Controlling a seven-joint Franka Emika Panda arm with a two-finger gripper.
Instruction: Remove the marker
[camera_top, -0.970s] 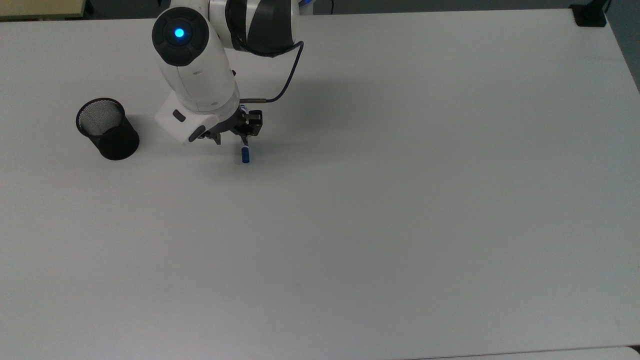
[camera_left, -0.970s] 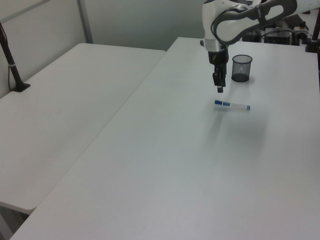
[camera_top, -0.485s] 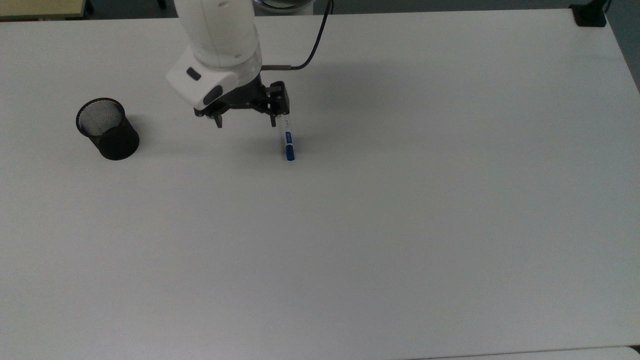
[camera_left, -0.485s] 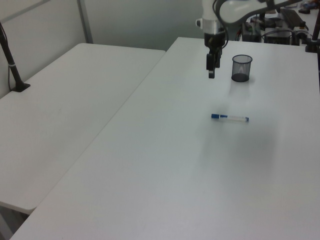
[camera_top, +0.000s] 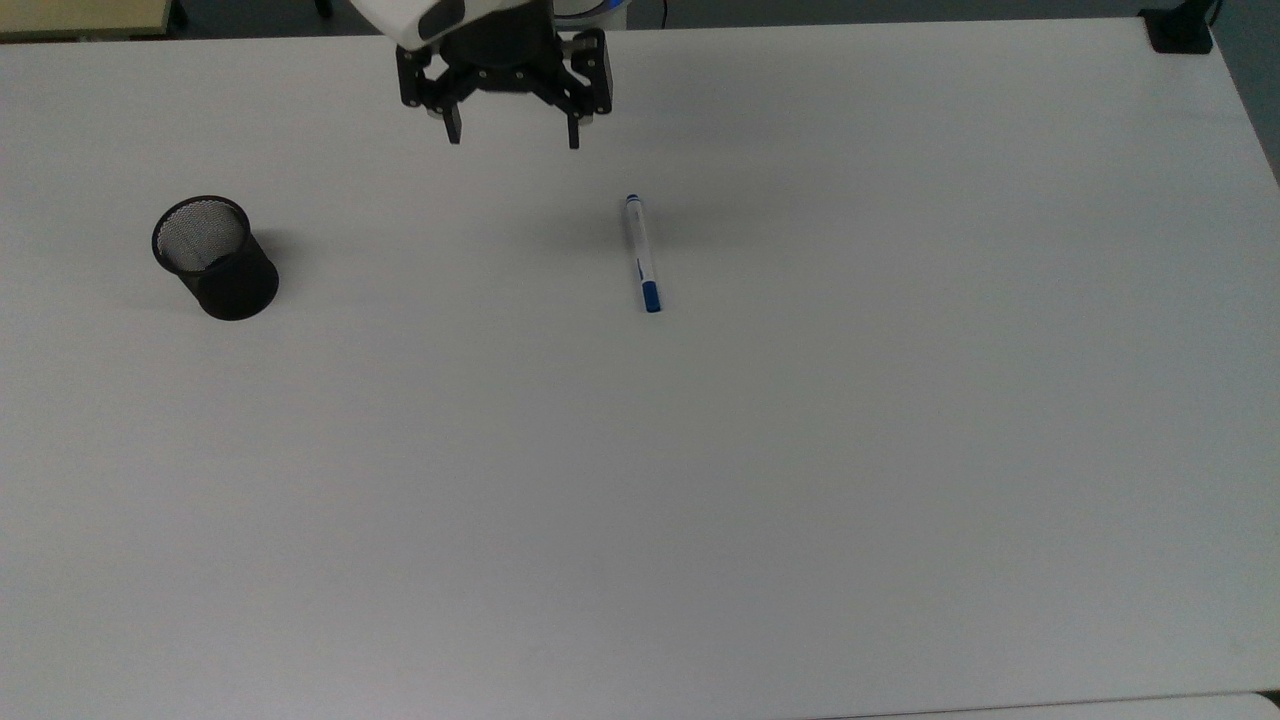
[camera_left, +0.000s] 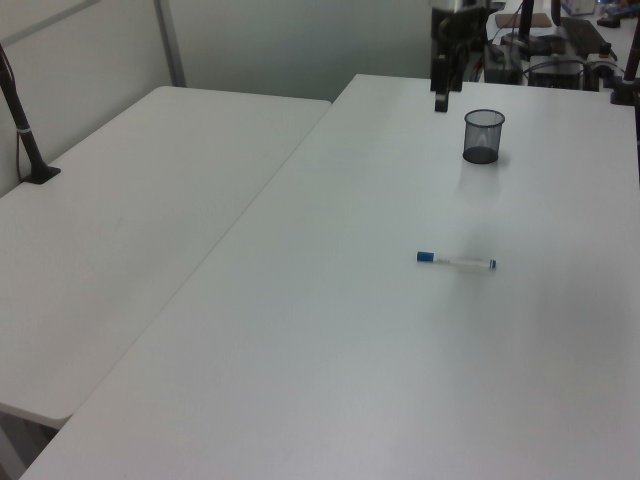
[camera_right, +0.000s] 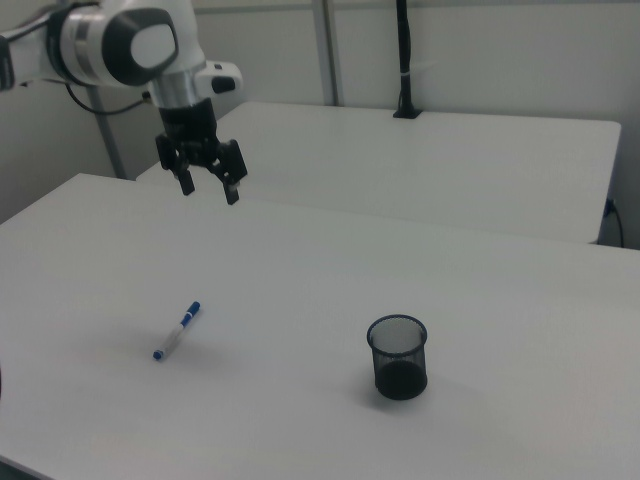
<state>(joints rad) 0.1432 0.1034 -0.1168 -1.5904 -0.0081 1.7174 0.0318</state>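
In the top view, the marker (camera_top: 640, 253) lies flat on the white counter (camera_top: 700, 480), its long axis running nearly up and down the picture, blue cap toward the bottom and small blue tip toward the top. The tool (camera_top: 510, 135) hangs near the top edge, up and to the top view's left of the marker and well apart from it, fingers spread wide with nothing between them. The black mesh cup (camera_top: 214, 257) stands upright far toward the top view's left. In the left view, the marker (camera_left: 456, 261) rests crosswise on the counter (camera_left: 330, 350), cap toward the left view's left, with the cup (camera_left: 482, 136) farther back and the tool (camera_left: 440, 102) raised beyond it, to the left view's left of the cup. In the right view, the tool (camera_right: 209, 192) hovers high above the counter (camera_right: 300, 280), jaws wide and empty; the marker (camera_right: 177, 330) lies below it and nearer the camera, and the cup (camera_right: 398, 357) stands well apart toward the right view's right.
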